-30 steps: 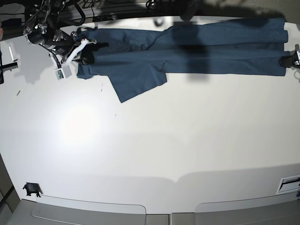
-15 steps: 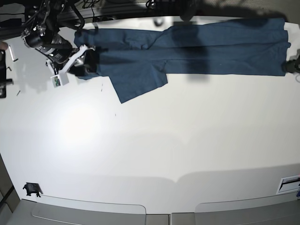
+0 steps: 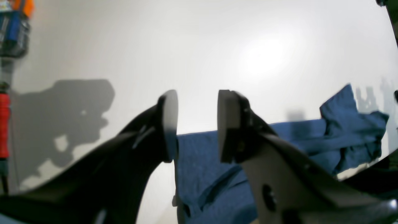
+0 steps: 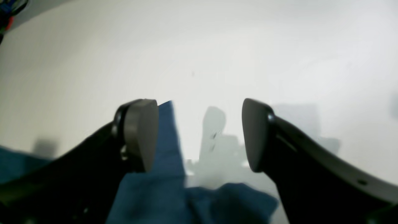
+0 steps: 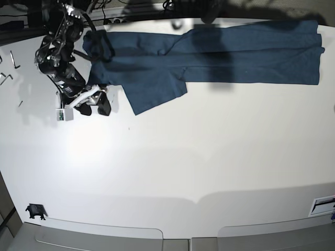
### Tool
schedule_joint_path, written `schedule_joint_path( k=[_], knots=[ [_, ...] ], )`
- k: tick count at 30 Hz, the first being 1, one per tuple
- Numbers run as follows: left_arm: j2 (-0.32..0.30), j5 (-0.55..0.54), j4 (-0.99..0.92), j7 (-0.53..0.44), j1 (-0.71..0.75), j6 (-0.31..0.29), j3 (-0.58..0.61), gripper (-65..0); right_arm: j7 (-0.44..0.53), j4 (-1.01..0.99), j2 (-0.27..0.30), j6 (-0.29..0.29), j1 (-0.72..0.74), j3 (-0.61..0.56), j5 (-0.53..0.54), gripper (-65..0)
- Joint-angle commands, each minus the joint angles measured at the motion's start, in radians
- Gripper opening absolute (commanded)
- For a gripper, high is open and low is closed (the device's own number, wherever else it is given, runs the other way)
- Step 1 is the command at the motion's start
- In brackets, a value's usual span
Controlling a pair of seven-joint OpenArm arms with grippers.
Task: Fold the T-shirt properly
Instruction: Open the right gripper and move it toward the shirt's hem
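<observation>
Your T-shirt (image 5: 209, 52) lies flat along the far edge of the white worktop (image 5: 183, 157), stretched as a long dark-blue band from one side of the base view to the other; one flap (image 5: 154, 94) of it juts out toward the near side, and the end by your right arm is bunched and rumpled.

Your right pincer (image 4: 199, 133) is released; its two pads stand wide apart with nothing between them; the blue cloth (image 4: 161, 186) lies below and just beside one pad (image 4: 141, 133), and whether it touches that pad you cannot tell from the wrist view. In the base view this pincer (image 5: 97, 104) sits over bare worktop, just off the shirt's rumpled end.

Your left pincer (image 3: 197, 124) is also released; its pads are parted with empty space between them, and the shirt's edge (image 3: 202, 174) lies on the worktop under and beyond them; the far sleeve (image 3: 351, 124) shows crumpled at the other end. This arm is out of the base view's frame.
</observation>
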Motion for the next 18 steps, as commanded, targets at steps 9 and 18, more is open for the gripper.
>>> schedule_joint_path(
  k=[9,18],
  knots=[
    [-0.037,-0.022,0.011,-0.024,-0.01,-0.008,-0.014,-45.6,-0.018,-0.254,0.009,0.002,0.183,-0.074,0.015,-25.1],
    [-0.037,-0.022,0.011,-0.024,-0.01,-0.008,-0.014,-45.6,-0.031,-0.3,0.009,-0.059,0.208,-0.293,-0.106,-25.2]
  ],
)
